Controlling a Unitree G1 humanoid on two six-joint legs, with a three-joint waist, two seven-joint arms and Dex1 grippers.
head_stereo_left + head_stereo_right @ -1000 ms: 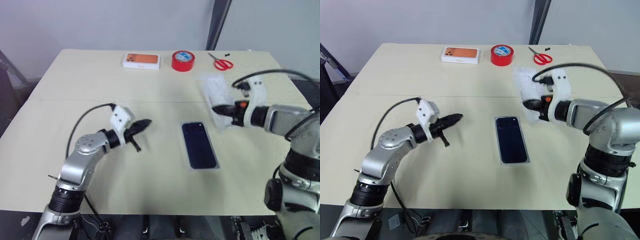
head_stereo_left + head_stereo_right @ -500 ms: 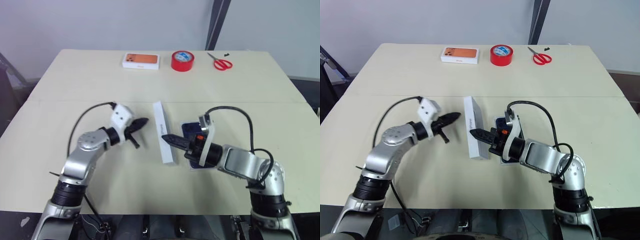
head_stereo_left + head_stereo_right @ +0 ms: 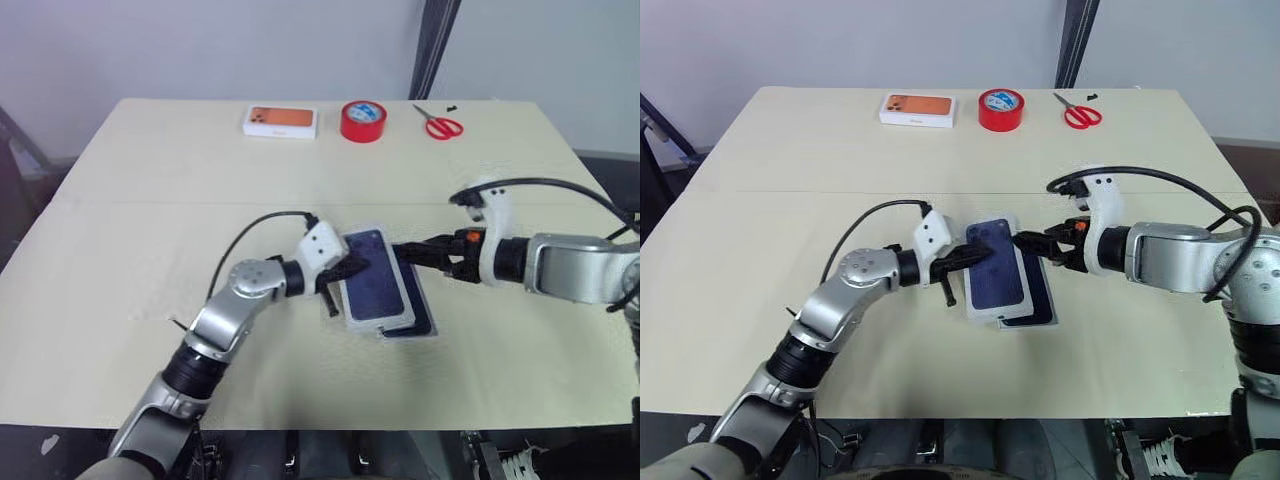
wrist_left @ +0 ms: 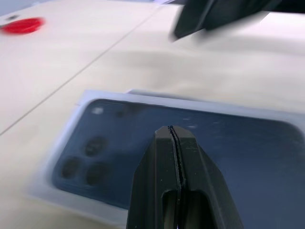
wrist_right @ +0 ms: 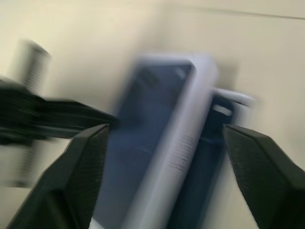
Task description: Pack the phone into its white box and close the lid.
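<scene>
Resting printed-face up, the lid (image 3: 994,268) lies askew over the phone (image 3: 1038,300) on your table (image 3: 790,160).
Whether the phone sits in the white box is hard to tell — only a dark edge shows. Your left gripper (image 3: 980,255), fingers pressed together and empty, touches the lid; your right gripper (image 3: 1025,243) — fingers spread, holding nothing — hovers just beside it.

We see the lid (image 3: 992,268), printed face up, lying askew over the phone (image 3: 1037,296) mid-tabletop (image 3: 790,170). Left hand (image 3: 978,254), fingers pressed together, touches the lid's left side, in its far half. Right hand (image 3: 1025,241) sits at its far corner, fingers parted.
</scene>
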